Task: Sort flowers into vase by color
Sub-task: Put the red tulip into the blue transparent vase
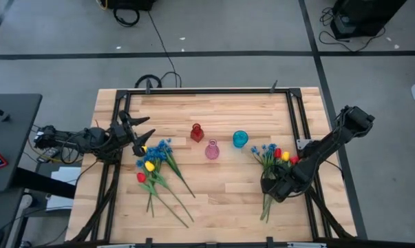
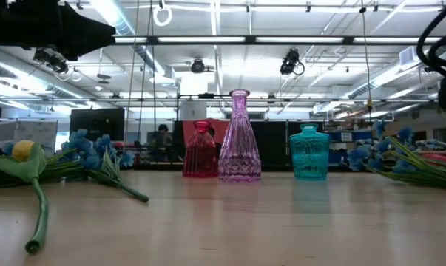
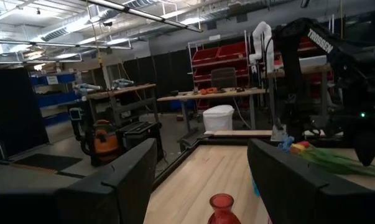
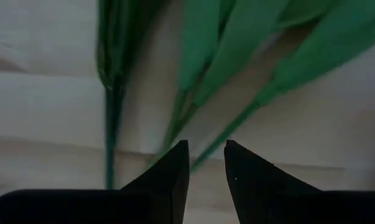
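Two loose bunches of flowers lie flat on the wooden table: the left bunch [image 1: 157, 172] [image 2: 52, 166] and the right bunch [image 1: 270, 165] [image 2: 415, 159], each with blue blossoms and red and yellow tulips. A red vase [image 1: 197, 132] [image 2: 200, 151], a pink vase [image 1: 212, 149] [image 2: 239, 140] and a teal vase [image 1: 240, 139] [image 2: 309, 153] stand upright between them. My left gripper [image 1: 142, 140] [image 3: 203, 180] hovers open over the left bunch's blossoms, pointing level at the vases. My right gripper [image 1: 276, 187] [image 4: 206, 162] points down at the right bunch's stems, fingers slightly apart. My right gripper comes from above at the stems of the right bunch, below their leaves. Its fingertips [image 4: 178, 165] stand on either side of one thin green stem [image 4: 232, 127] that lies on the table. I cannot tell whether they touch it.
A black metal frame [image 1: 214, 90] runs around the table's far edge and sides. Bare wood lies between the bunches, on the near side of the vases. In the left wrist view the right arm [image 3: 336, 68] rises behind the right bunch.
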### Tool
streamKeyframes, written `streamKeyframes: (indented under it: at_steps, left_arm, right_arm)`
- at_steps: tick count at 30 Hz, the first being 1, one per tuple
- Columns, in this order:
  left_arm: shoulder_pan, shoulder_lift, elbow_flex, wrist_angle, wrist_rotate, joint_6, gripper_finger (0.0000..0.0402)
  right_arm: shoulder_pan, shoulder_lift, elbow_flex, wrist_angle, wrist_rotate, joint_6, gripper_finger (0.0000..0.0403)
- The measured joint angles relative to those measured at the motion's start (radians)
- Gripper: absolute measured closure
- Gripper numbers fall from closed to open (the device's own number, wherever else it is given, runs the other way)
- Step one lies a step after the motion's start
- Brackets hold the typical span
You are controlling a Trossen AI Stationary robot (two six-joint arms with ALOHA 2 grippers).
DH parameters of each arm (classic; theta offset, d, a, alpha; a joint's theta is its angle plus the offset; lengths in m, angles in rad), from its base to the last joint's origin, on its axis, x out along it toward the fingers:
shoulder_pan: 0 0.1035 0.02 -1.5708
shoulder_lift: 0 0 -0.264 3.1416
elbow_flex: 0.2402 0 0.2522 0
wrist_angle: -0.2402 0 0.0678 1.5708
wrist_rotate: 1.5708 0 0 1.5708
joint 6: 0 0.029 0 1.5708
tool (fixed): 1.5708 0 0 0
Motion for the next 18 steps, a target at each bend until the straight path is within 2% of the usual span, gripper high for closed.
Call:
streamKeyframes:
  at_steps: [4,12,18]
  left_arm:
    - [0.0,0.0,0.0,-0.006,0.0,0.026,0.0143]
    - [0.0,0.0,0.0,-0.051,-0.002,0.109,0.0143]
    - [0.0,0.0,0.0,-0.062,-0.002,0.11,0.0143]
  right_arm:
    - [-0.031,0.0,0.004,0.006,0.037,0.005,0.0289]
    - [-0.062,0.01,0.004,-0.017,0.029,0.001,0.0291]
    - [-0.062,0.043,0.004,-0.031,0.015,-0.008,0.0323]
